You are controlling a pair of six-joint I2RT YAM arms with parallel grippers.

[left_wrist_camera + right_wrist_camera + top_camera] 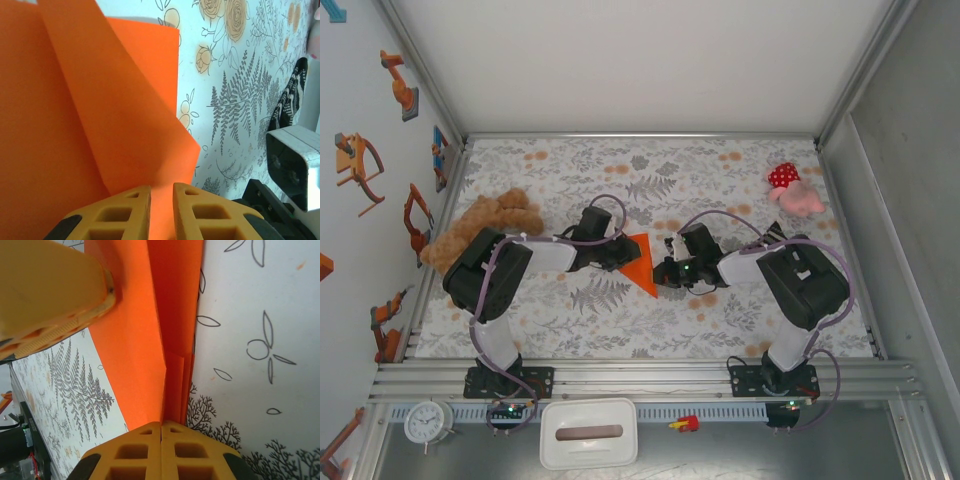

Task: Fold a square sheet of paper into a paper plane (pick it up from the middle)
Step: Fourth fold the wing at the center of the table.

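Square sheet of paper – bright orange, folded to a pointed triangular shape, several layers. It lies near the middle of the worktop, between the two end effectors, with its point toward the near edge.

Left wrist view: the paper has one flap raised over the layer below, with a sharp crease running diagonally. Right wrist view: the folded edges run straight down to the fingertips.

Right end effector is at the paper's right side. In its own camera the jaws are pressed together with no gap, pinching the stacked paper edge.

Left end effector is at the paper's left side. Its jaws are only narrowly parted, and orange shows through the slit. I cannot tell whether the pads touch the sheet. One of its fingers hangs over the paper in the right wrist view.

Surroundings: the worktop carries a floral-print cover. A brown teddy bear is at the left edge, just beside the left arm. A red-and-pink polka-dot plush is at the far right, well apart from the paper. On the near ledge – a small white clock and a white box.
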